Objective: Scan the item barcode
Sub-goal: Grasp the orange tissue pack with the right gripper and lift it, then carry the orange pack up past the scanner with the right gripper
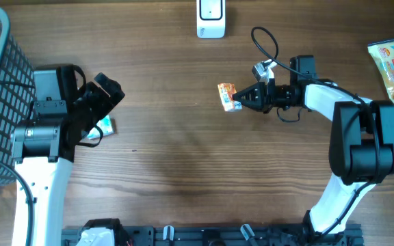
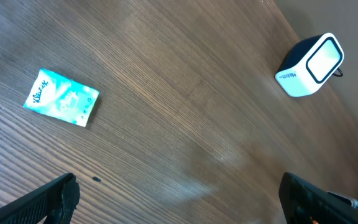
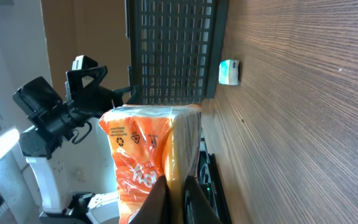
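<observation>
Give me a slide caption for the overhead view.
Right gripper holds an orange packet, apart from the white barcode scanner; open left gripper hovers near a tissue pack.

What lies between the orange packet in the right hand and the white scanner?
Nothing: in the overhead view, only bare wooden table separates the orange packet from the white scanner.

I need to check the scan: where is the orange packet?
In the overhead view, the orange packet sits in the right gripper near the centre, short of the white scanner at the far edge.

Packet [image 1: 227,96] before scanner [image 1: 210,18], basket [image 1: 2,102] left
</observation>
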### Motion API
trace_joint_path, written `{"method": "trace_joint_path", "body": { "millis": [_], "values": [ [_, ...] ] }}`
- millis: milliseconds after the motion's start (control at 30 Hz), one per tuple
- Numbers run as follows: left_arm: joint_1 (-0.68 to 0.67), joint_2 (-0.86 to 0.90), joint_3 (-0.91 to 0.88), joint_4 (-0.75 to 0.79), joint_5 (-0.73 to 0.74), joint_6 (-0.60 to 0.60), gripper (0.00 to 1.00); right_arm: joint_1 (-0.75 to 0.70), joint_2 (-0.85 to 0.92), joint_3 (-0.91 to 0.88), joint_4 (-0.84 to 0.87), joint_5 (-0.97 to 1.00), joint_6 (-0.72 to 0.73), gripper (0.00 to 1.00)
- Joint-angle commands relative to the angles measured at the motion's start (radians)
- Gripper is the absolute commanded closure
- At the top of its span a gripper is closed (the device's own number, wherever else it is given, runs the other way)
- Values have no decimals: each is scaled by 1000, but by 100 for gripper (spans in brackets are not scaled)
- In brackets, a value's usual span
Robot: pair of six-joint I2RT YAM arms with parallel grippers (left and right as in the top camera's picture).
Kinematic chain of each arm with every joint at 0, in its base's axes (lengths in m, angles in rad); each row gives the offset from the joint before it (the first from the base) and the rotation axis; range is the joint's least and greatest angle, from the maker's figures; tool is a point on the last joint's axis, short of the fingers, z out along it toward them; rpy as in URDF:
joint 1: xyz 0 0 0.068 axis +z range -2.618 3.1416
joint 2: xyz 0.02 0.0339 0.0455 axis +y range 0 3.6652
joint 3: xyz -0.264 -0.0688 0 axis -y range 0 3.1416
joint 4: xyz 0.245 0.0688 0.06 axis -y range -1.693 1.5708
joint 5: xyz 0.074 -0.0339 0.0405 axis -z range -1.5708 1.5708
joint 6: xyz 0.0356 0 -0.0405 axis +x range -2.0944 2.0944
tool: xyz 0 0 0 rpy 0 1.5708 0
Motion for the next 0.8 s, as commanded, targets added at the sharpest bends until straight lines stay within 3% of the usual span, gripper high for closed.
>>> {"method": "trace_joint_path", "body": {
  "millis": [0,400,633,767],
  "values": [
    [6,4,11,-1,-10,23,0,9,11,-5,19,-64,5,96],
    [6,4,11,0,-10,23,0,11,11,-5,323,-64,332,96],
    [6,4,11,-1,-10,23,0,30,11,-5,592,-63,700,96],
    [6,4,11,-1,-10,23,0,76,11,-5,837,-63,882,96]
  ]
}}
